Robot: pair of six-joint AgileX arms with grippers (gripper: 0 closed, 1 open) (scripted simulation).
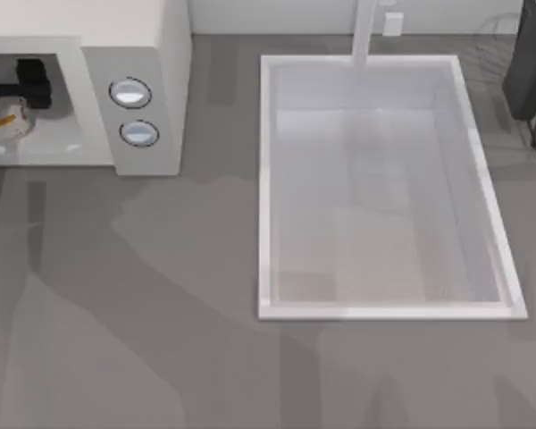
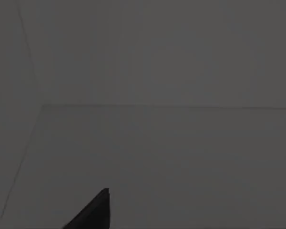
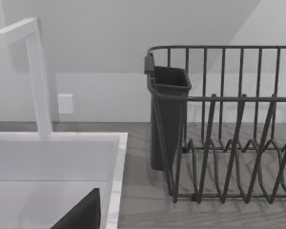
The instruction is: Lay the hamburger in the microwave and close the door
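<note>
The microwave (image 1: 138, 54) stands at the table's back left, with two round dials (image 1: 130, 93) on its front panel. Its grey cavity (image 1: 62, 143) stands open toward me. My left gripper (image 1: 22, 82) reaches inside the cavity as a black shape. Just in front of it, the hamburger (image 1: 2, 123), cream with an orange stripe, rests low in the cavity. Whether the gripper still touches it is unclear. The door is out of view. The left wrist view is dark. My right gripper (image 3: 81, 214) is out of the top view, facing the sink's far right corner.
A white sink basin (image 1: 266, 179) with a faucet (image 1: 364, 31) fills the table's middle and right. A dark wire dish rack (image 3: 229, 143) with a utensil cup (image 3: 167, 114) stands at the back right. Grey tabletop (image 1: 116, 313) lies in front of the microwave.
</note>
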